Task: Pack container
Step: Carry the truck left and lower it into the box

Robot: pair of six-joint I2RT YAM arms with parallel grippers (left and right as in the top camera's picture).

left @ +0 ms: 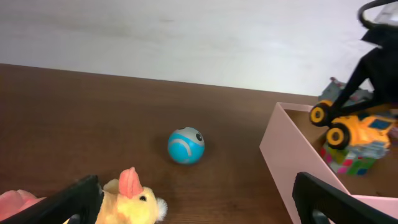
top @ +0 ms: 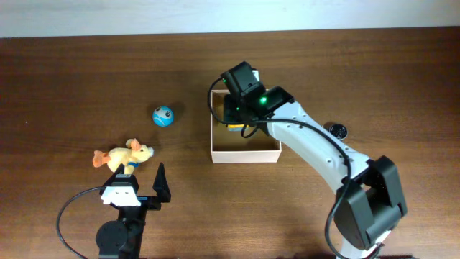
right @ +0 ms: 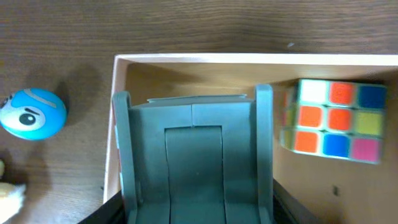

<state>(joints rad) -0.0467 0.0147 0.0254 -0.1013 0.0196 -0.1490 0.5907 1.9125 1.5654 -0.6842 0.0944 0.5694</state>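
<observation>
Overhead shows the right gripper over the container at mid-surface, jaws pinching a yellow toy truck, while the left gripper's jaws are spread; a careless release could leave the truck perched on the puzzle cube.

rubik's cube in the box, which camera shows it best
Right wrist: the cube fills the corner of the container, coloured stickers clear. Left wrist shows only part of it under the orange toy truck. Overhead, the right arm hides it.
</observation>
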